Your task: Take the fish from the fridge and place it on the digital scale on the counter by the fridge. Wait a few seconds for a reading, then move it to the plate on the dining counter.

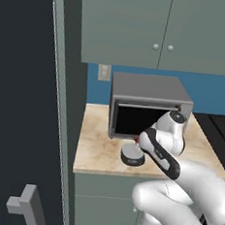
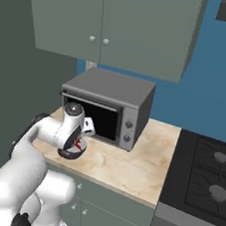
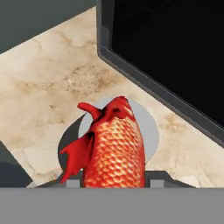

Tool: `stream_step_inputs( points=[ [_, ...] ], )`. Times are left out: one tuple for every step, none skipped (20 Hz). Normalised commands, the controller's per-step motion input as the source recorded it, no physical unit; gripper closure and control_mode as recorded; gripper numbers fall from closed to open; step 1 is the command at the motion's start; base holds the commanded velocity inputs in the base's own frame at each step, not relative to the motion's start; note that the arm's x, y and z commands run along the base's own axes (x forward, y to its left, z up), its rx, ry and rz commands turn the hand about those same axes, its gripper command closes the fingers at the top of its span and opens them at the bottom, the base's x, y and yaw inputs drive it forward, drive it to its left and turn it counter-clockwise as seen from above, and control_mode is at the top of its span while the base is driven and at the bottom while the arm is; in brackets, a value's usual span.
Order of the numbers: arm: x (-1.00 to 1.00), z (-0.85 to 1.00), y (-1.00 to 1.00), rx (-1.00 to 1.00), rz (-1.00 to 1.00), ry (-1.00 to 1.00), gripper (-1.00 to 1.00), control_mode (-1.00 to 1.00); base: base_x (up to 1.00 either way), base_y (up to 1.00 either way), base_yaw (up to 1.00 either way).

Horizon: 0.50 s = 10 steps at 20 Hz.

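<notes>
1. Your gripper (image 3: 114, 183) has its fingers closed on the fish (image 3: 113, 148), which hangs between them, directly over the digital scale (image 3: 146, 127).
2. The fridge (image 1: 23, 101) stands well off to the fingers' left.
3. The microwave (image 2: 110, 107), dark door facing you, sits just behind the fingers.
4. The counter (image 1: 96, 154) lies beneath them, carrying scale and microwave.
5. The scale rests directly below the fingertips, just in front of the microwave.

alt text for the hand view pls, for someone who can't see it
A red-orange scaly fish hangs in the gripper directly above the round light-grey digital scale, which sits on the beige marbled counter. The dark glass door of the microwave fills the upper right, just beyond the scale.
</notes>
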Motion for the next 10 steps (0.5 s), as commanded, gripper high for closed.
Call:
stream_step_inputs(
  points=[
    [0.68, -0.46, 0.21, 0.0, 0.09, 0.14, 1.0, -1.0, 0.0, 0.0, 0.0],
    [0.64, -0.47, 0.23, -0.01, 0.09, 0.17, 1.0, -1.0, 0.0, 0.0, 0.0],
    [0.56, -0.49, 0.25, -0.01, 0.09, 0.18, 1.0, -1.0, 0.0, 0.0, 0.0],
    [0.36, -0.49, 0.24, -0.01, 0.07, 0.17, 1.0, -1.0, 0.0, 0.0, 0.0],
    [0.17, -0.49, 0.25, -0.01, 0.07, 0.15, 1.0, -1.0, 0.0, 0.0, 0.0],
    [0.09, -0.51, 0.29, -0.01, 0.06, 0.15, 1.0, -1.0, 0.0, 0.0, 0.0],
    [0.1, -0.51, 0.31, -0.01, 0.06, 0.15, 1.0, -1.0, 0.0, 0.0, 0.0],
    [0.16, -0.5, 0.27, 0.0, 0.05, 0.13, 1.0, -1.0, 0.0, 0.0, 0.0],
    [0.19, -0.46, 0.23, 0.0, 0.05, 0.12, 1.0, -1.0, 0.0, 0.0, 0.0],
    [0.24, -0.44, 0.18, -0.01, 0.04, 0.09, 1.0, -1.0, 0.0, 0.0, 0.0]
  ],
)
